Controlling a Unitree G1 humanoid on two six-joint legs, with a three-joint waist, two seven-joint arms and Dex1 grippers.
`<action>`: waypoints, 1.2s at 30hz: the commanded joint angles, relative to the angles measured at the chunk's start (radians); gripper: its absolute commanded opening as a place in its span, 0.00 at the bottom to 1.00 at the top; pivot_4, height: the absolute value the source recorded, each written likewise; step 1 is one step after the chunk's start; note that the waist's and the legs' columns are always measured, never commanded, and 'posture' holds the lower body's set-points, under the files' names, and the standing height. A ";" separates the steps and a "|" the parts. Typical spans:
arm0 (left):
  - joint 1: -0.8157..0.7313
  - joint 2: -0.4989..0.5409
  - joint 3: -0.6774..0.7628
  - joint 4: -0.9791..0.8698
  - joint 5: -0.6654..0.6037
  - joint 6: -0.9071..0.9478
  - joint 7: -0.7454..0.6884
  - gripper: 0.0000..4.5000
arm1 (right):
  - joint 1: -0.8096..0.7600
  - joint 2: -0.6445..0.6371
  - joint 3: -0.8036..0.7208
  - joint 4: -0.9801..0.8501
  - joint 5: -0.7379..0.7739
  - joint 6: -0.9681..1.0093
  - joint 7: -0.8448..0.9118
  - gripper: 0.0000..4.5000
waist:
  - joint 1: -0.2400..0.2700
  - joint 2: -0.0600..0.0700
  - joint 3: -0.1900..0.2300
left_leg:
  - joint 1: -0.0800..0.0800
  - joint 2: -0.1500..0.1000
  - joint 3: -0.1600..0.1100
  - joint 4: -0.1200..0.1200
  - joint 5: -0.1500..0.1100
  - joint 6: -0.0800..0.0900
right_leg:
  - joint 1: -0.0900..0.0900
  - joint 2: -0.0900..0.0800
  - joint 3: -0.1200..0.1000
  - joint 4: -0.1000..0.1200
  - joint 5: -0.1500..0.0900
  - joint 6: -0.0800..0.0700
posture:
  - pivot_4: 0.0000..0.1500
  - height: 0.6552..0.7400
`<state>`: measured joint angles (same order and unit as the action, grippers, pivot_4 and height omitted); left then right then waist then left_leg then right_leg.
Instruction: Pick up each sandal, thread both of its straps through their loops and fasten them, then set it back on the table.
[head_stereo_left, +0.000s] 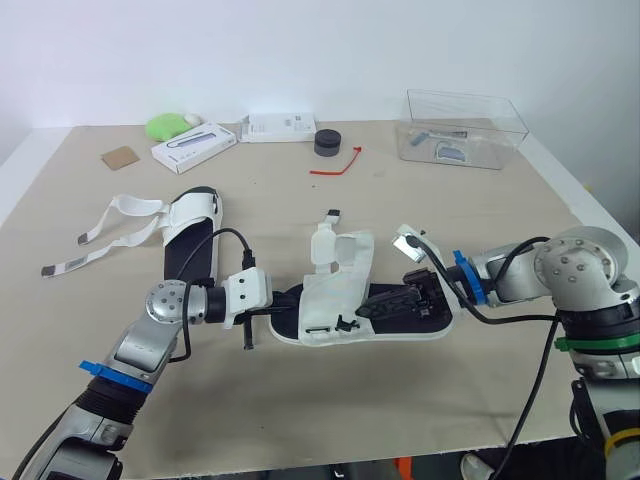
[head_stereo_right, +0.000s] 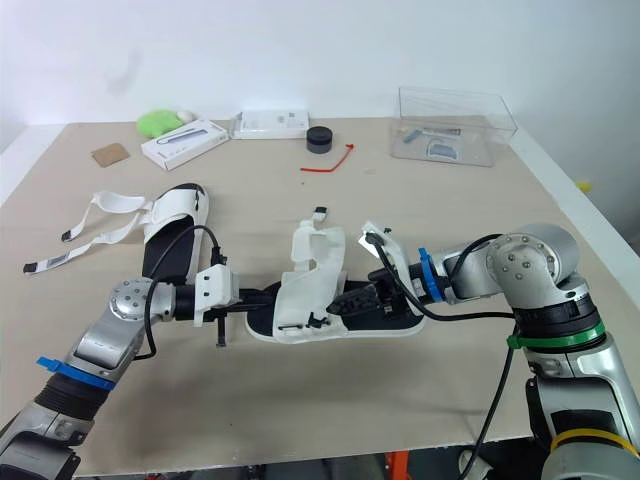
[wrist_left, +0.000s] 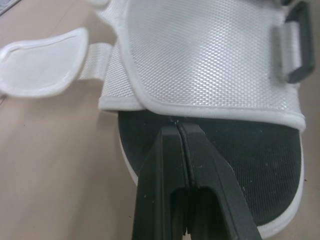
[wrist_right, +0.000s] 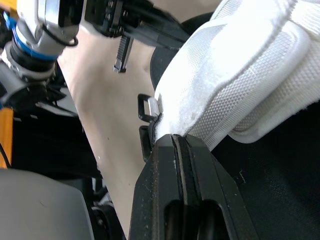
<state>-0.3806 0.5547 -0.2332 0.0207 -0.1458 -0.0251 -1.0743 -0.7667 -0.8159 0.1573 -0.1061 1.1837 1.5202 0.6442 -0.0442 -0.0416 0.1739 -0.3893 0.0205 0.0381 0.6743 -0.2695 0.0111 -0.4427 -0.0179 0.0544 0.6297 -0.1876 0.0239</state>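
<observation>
The sandal near the table's front edge is touched by left gripper and right gripper, both pressed together; a strap must be threaded next.

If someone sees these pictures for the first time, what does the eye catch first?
The left gripper and right gripper, both shut, meet at a white sandal in the middle of the table, one from each side. A second sandal lies to its left, straps spread loose.
</observation>
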 joint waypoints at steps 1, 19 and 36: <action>0.005 0.000 -0.008 0.010 0.013 -0.003 0.000 0.00 | -0.021 -0.029 0.035 -0.039 -0.072 -0.037 0.094 0.01 | 0.000 0.000 0.000 | 0.000 0.000 0.000 0.000 0.000 0.000 | 0.000 0.000 0.000 0.000 0.000 0.000 | 1.00 1.00; 0.015 0.002 -0.007 -0.004 0.015 0.001 0.007 0.00 | -0.062 -0.024 0.099 -0.036 -0.284 -0.130 0.302 0.18 | 0.000 0.000 0.000 | 0.000 0.000 0.000 0.001 0.000 0.000 | 0.000 0.000 0.000 0.001 0.001 -0.001 | 1.00 1.00; 0.012 0.004 -0.005 0.001 0.018 -0.003 0.001 0.00 | -0.088 0.162 -0.112 -0.009 -0.259 0.063 0.151 0.09 | 0.000 0.000 0.000 | 0.000 0.000 0.000 0.002 0.000 0.000 | 0.000 0.000 0.000 0.001 0.004 -0.006 | 1.00 1.00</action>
<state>-0.3763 0.5507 -0.2331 0.0202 -0.1376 -0.0249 -1.0679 -0.8355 -0.6586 0.0904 -0.1124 0.9096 1.5670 0.8070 -0.0439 -0.0414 0.1738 -0.3894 0.0201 0.0379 0.6758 -0.2694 0.0110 -0.4426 -0.0183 0.0538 0.6310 -0.1840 0.0181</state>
